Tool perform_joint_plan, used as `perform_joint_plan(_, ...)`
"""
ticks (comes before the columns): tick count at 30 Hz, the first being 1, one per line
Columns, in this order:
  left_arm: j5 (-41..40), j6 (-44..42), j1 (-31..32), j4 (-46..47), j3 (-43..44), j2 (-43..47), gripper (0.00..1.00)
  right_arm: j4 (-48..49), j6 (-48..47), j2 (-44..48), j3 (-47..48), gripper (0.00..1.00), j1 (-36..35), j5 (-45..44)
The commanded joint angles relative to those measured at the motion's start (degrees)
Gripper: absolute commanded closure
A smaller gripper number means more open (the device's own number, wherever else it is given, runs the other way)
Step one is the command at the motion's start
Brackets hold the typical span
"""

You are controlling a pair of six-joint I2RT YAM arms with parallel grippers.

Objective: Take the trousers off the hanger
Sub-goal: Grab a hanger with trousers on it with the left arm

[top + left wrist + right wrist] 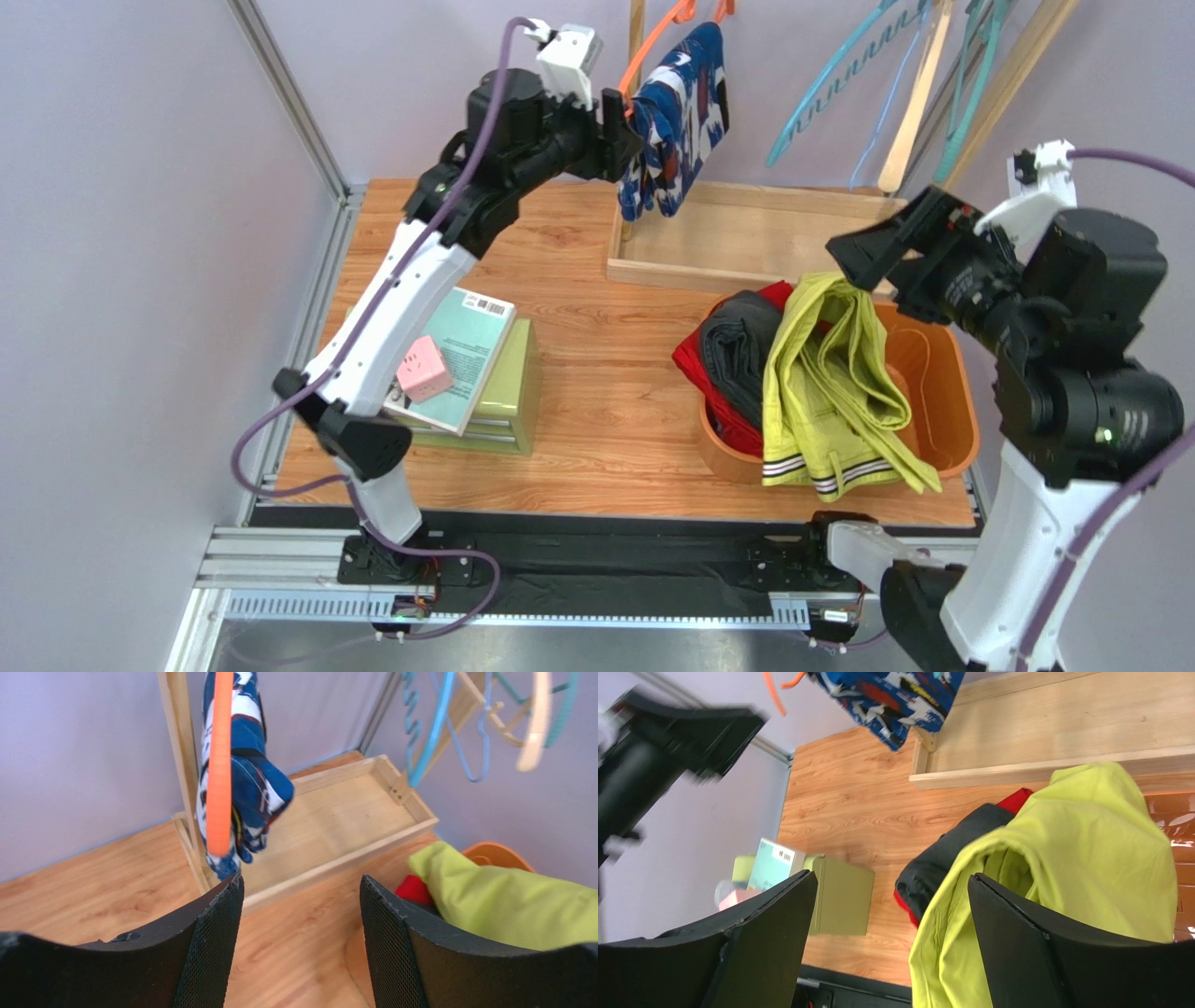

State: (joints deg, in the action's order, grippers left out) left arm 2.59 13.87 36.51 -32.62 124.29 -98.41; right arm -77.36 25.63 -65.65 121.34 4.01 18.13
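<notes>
We're watching the left gripper [302, 945] hanging spread wide, nothing between its fingers, right up beside the navy trousers [678, 119]. Those are draping over the orange hanger [220, 763], above the wooden tray [758, 238]. The right gripper [892, 945] is gaping too, gripping nothing, hovering over the basket [943, 367]. In there we're seeing the yellow-green trousers [828, 385] lying on top and spilling over the near rim, with the black pair [737, 343] and the red pair [697, 371] tucked underneath. Books [470, 350] are sitting at the left.
</notes>
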Motion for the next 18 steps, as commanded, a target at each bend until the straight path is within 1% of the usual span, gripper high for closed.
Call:
perform_joint_plan(1, 1.2, -5.6, -1.5, 7.7, 7.3, -6.6, 0.32, -8.6, -0.3, 6.3, -3.5, 0.14, 0.0, 7.1)
perform_joint_plan(4, 0.7, -6.0, -2.5, 9.2, 10.6, -10.8, 0.34, -8.9, 0.6, 9.3, -4.9, 0.14, 0.0, 9.5)
perform_joint_plan(7, 0.0, -6.3, -3.6, 10.6, 11.2, -12.7, 0.35, -8.9, 1.3, 10.5, -4.5, 0.15, 0.0, 11.5)
perform_joint_plan(9, 0.2, -6.5, -4.2, 12.0, 11.0, -13.3, 0.38, -9.0, 1.1, 10.6, -3.8, 0.15, 0.0, 11.8)
perform_joint_plan(10, 0.7, -6.4, -4.4, 12.3, 11.0, -13.9, 0.42, -9.0, 0.9, 10.6, -3.0, 0.15, 0.0, 11.8)
perform_joint_plan(13, 1.1, -5.9, -4.7, 12.1, 10.9, -13.5, 0.45, -9.0, 0.1, 10.6, -2.6, 0.15, 0.0, 11.9)
perform_joint_plan(18, 6.4, -6.6, -4.8, 13.0, 5.7, -7.3, 0.39, -9.1, -0.1, 11.1, -4.7, 0.15, 0.0, 12.3)
